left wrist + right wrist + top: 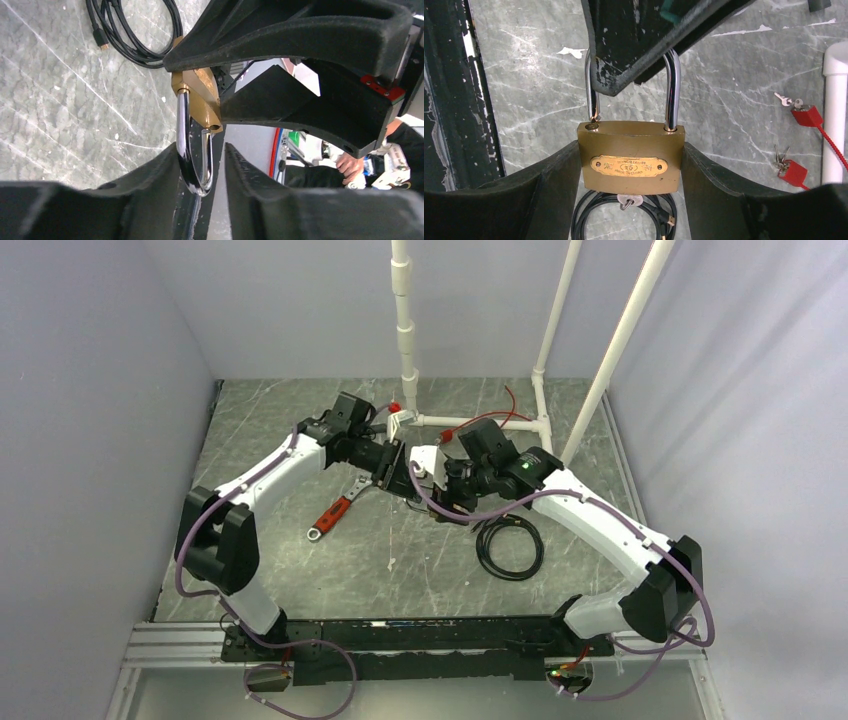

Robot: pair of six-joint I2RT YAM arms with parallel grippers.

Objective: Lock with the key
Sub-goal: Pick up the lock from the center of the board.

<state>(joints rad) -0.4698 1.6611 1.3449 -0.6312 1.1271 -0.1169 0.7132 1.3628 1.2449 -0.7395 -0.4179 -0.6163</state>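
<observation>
A brass padlock (pixel 630 157) hangs in the air between both arms. My right gripper (pixel 630 150) is shut on its body, one finger on each side. A small key (pixel 626 201) sticks out of the keyhole underneath. The steel shackle (pixel 672 90) looks raised, its short leg just out of its hole. My left gripper (pixel 202 170) is closing on the shackle (pixel 182 135), and its finger (pixel 639 40) covers the shackle's top. In the top view the two grippers (pixel 400 468) (pixel 440 480) meet at mid-table.
A coiled black cable (pixel 510 545) lies under the padlock. A red-handled wrench (pixel 335 512) lies to the left. Two red-tagged key sets (pixel 806 115) (pixel 794 170) lie by the white pipe frame (pixel 405 340) at the back.
</observation>
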